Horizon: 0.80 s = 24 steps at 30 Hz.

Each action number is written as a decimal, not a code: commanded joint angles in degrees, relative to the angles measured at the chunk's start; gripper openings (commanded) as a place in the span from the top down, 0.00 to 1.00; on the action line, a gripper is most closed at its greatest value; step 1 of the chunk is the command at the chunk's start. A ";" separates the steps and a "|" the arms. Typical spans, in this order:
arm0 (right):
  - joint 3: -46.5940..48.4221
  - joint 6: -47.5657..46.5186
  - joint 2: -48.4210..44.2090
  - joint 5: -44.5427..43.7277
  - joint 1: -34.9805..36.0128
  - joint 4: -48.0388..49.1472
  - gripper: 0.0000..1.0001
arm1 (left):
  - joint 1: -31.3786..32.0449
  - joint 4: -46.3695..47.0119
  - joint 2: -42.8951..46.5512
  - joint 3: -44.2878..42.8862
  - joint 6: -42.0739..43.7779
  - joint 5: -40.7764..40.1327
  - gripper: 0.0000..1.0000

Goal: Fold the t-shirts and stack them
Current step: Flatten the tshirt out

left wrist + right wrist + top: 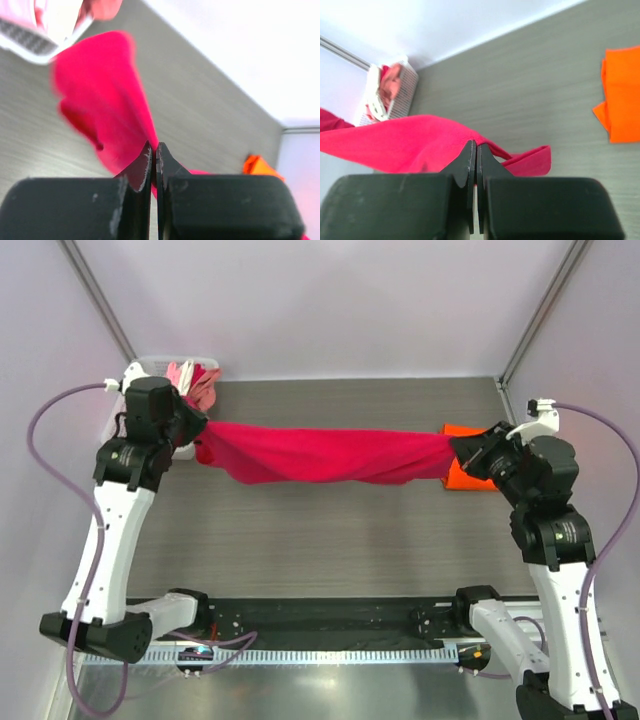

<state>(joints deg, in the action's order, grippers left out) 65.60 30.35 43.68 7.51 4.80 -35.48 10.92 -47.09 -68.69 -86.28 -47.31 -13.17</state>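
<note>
- From the top view I see the crimson t-shirt [320, 455] pulled out into a long, twisted band across the far half of the table [330, 540], strung between my two arms.
- The left gripper [195, 428] is clenched on the shirt's left end, and the right gripper [462, 452] is clenched on its right end.
- Only the top view gives me the whole span. Each wrist camera shows just its own end of the cloth.
- The left wrist view shows its fingers pressed together at the tips [154, 150], with crimson cloth rising from between them and fanning up and to the left, blurred.
- The right wrist view shows its fingers likewise pinched together [474, 150], the crimson cloth running off to the left and a loose flap lying to the right.
- The orange t-shirt [462, 480] lies flat at the far right of the table. From above it is partly hidden by the right gripper, while the right wrist view shows its edge [622, 95] plainly, apart from the crimson one.
- A white basket [150, 362] sits in the far left corner holding pink and white shirts [195, 380]. Its mesh wall [405, 90] is clearer in the right wrist view.
- I cannot tell from any view whether the sagging middle of the crimson shirt touches the table.
</note>
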 commanded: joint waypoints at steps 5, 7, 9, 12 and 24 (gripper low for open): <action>3.75 1.02 3.77 -1.18 -0.14 -0.11 0.99 | 0.15 1.12 -10.28 -5.65 0.82 1.99 1.00; 2.61 1.64 6.75 -1.18 -0.14 0.06 0.99 | 0.68 2.79 -16.28 -6.53 1.08 4.10 0.76; 1.64 1.99 8.34 -1.09 -0.14 0.50 0.99 | 0.86 0.53 -26.25 -10.28 1.43 7.79 0.26; -0.91 1.73 10.72 -2.57 -0.05 1.99 0.99 | 2.17 -8.15 -34.65 -16.80 3.10 6.06 0.14; -16.29 4.36 12.75 -14.44 -1.19 13.59 0.99 | 4.38 8.50 -11.05 16.47 2.40 5.34 0.16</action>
<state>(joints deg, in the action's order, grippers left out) 51.70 32.45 56.95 -2.15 4.01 -29.54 15.59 -44.51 -89.52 -73.69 -44.88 -8.91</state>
